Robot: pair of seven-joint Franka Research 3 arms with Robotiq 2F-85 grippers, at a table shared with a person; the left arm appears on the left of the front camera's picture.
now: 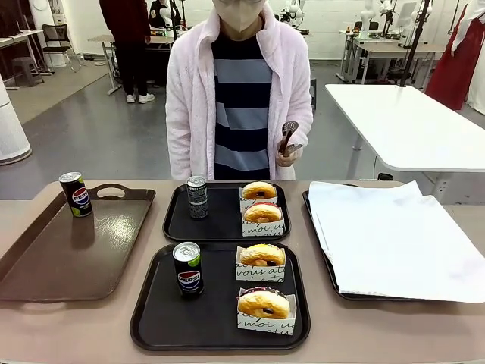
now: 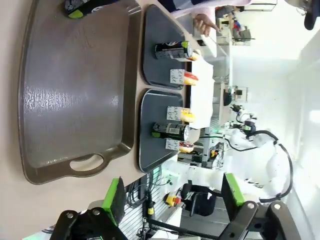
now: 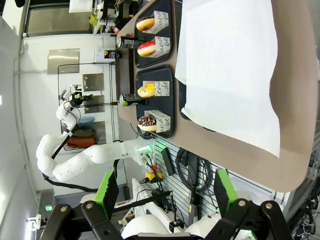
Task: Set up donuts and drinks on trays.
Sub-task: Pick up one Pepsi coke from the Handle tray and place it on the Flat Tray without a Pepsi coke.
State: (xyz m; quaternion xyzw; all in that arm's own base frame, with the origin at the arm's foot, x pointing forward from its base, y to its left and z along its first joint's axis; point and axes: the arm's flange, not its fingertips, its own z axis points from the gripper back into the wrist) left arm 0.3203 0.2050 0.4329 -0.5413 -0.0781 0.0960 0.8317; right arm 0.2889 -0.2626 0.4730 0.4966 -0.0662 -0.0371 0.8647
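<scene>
Tabletop (image 1: 91, 326): smooth tan laminate, matte, running across the front view.
Room: grey polished floor, white tables at 1 to 2 o'clock behind the person (image 1: 239, 83) in a fluffy pink jacket, tongs (image 1: 287, 138) in hand.
Near black tray (image 1: 155, 318): matte plastic, rectangular, rounded corners, raised rim, at 6 o'clock; holds a Pepsi can (image 1: 187, 268) upright at left, two glazed donuts (image 1: 263, 255) in white lettered paper sleeves at right.
Far black tray (image 1: 220, 224): same make, at 12 o'clock of the near one; patterned can (image 1: 197, 196) at left, two sleeved donuts (image 1: 260, 191) at right.
Brown tray (image 1: 68, 250): glossy, handled, at 9 o'clock; Pepsi can (image 1: 75, 193) at its far corner.
Paper-lined tray (image 1: 394, 235): white sheet, slightly creased, at 3 o'clock.
Left gripper (image 2: 172, 197): green pads spread wide, nothing between.
Right gripper (image 3: 165, 192): fingers wide apart, nothing between.
</scene>
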